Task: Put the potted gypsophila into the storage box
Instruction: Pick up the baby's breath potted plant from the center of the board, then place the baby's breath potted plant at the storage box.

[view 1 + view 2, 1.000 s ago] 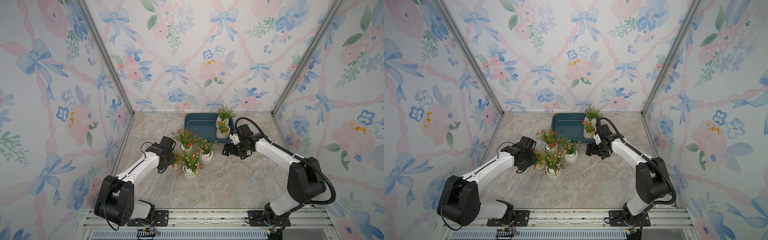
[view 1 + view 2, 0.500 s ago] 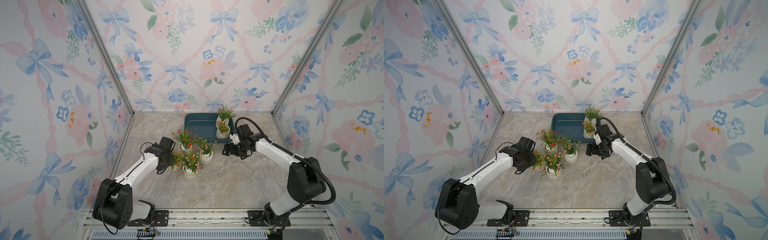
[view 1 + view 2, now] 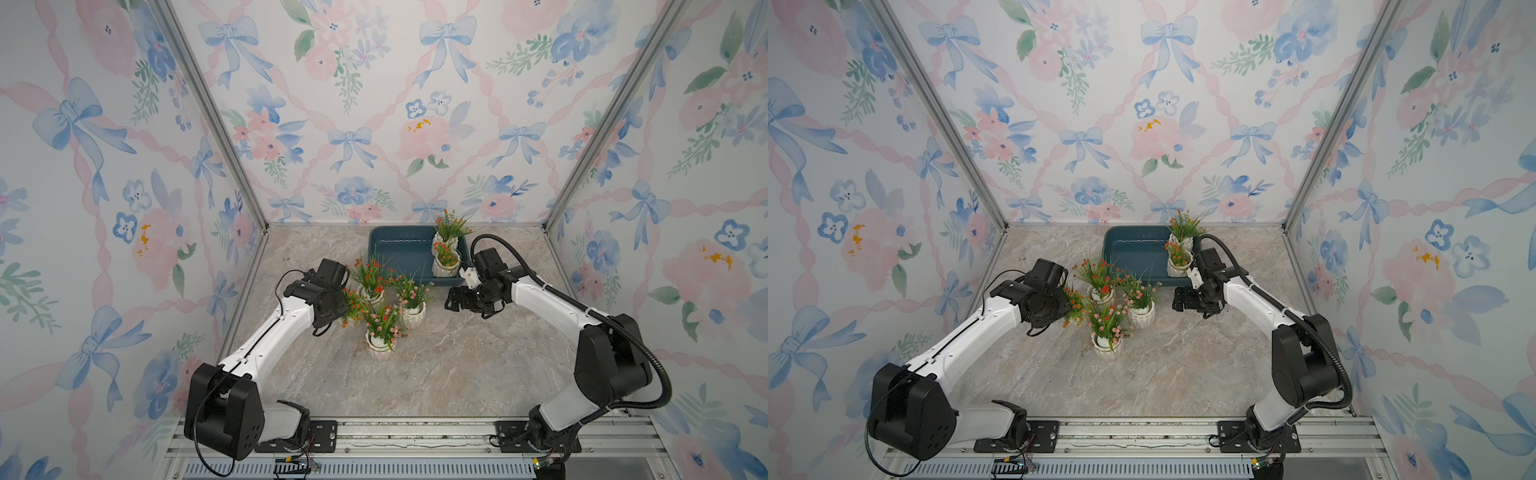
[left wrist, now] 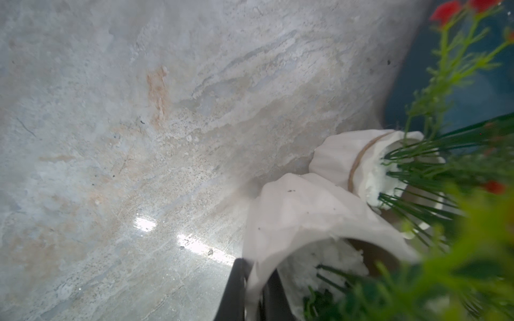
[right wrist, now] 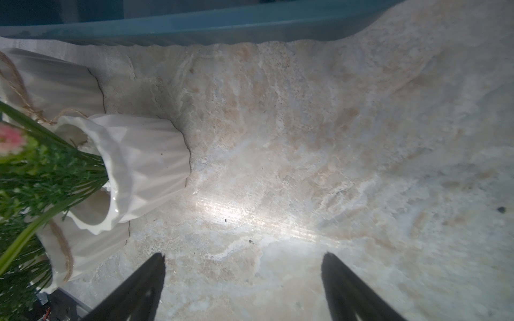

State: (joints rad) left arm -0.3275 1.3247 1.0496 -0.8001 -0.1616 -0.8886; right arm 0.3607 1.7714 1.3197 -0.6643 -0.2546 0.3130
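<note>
The dark teal storage box (image 3: 399, 249) (image 3: 1133, 253) sits at the back of the table. Two potted gypsophila (image 3: 445, 266) (image 3: 1178, 268) stand at its right end. Four more pots cluster in front of the box in both top views. My left gripper (image 4: 254, 275) is shut on the rim of the leftmost one, an orange-flowered white pot (image 4: 306, 216) (image 3: 352, 305) largely hidden by the wrist. My right gripper (image 5: 244, 254) (image 3: 453, 301) hangs open over bare table, right of the pink-flowered pot (image 5: 144, 166) (image 3: 413, 311).
A red-flowered pot (image 3: 372, 291) and a second pink-flowered pot (image 3: 382, 343) stand close to the held one, their sprigs tangled together. The marble tabletop (image 3: 457, 365) stretches forward to the metal rail. Patterned walls close in three sides.
</note>
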